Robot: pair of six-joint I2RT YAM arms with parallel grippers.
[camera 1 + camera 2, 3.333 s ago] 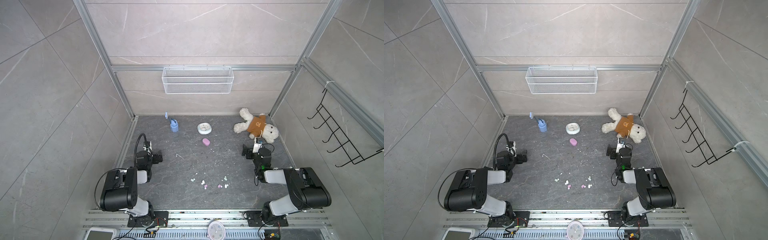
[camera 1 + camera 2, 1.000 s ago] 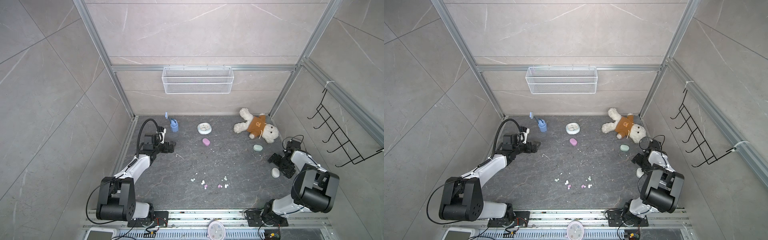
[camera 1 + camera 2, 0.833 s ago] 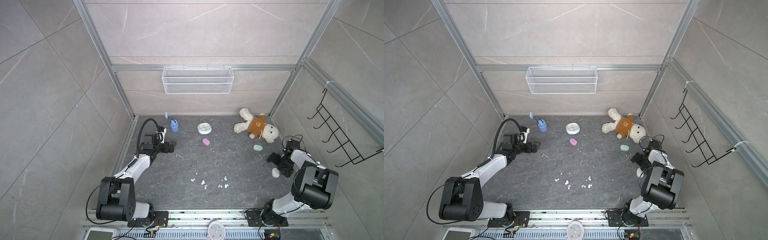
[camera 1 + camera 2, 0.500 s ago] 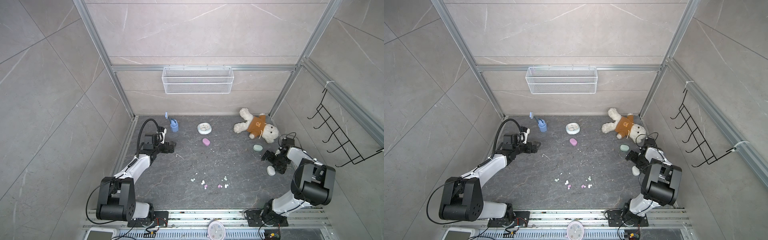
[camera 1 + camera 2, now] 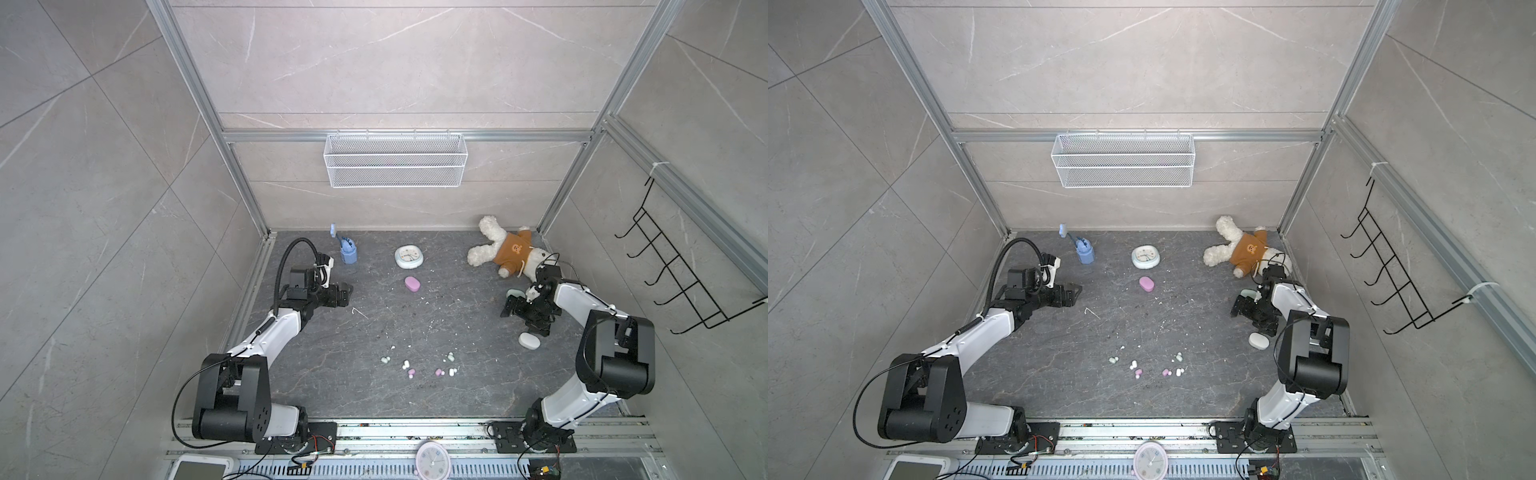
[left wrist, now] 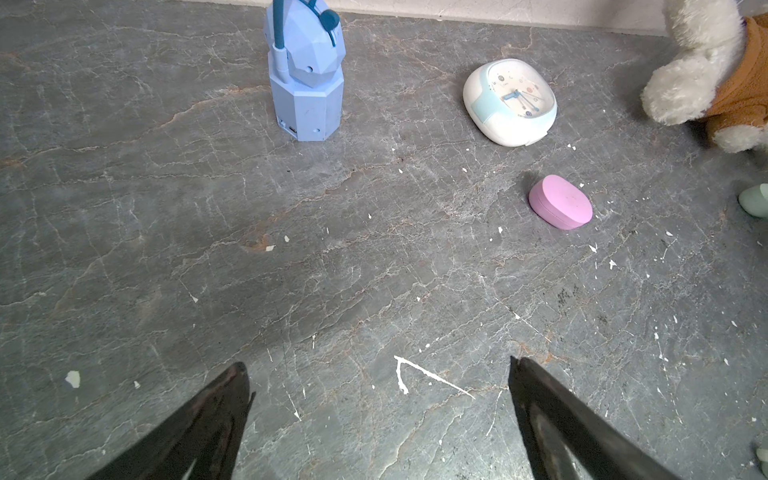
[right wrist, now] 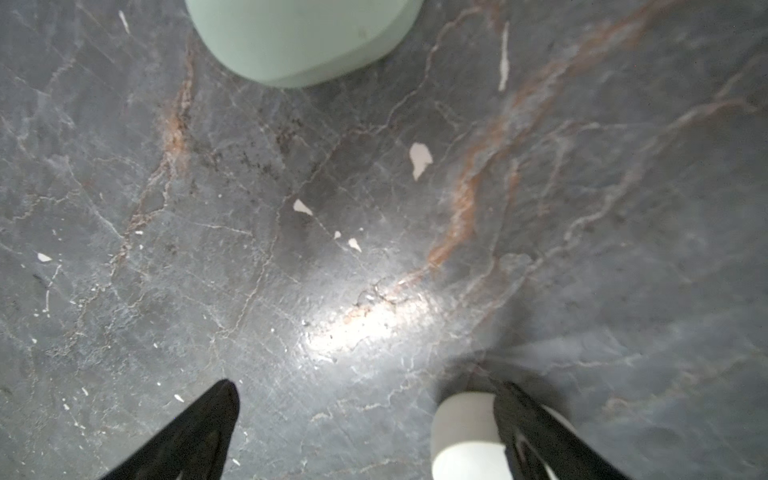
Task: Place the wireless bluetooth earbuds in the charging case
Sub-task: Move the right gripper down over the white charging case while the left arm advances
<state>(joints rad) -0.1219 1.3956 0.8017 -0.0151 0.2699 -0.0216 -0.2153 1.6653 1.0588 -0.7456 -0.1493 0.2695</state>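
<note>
The earbuds (image 5: pixel 411 372) lie scattered at six o'clock on the tabletop (image 5: pixel 332 386), well apart from the closed pink case (image 5: pixel 412 284) at twelve o'clock. They are tiny enough, we judge, to squirt from a pinch. Our right tool (image 7: pixel 368 388), spread wide at three o'clock, has the white case (image 7: pixel 463 428) against one finger (image 7: pixel 540 432), so an off-centre squeeze could skid it away; our left tool (image 6: pixel 376 365) hangs spread and empty at ten o'clock.
</note>
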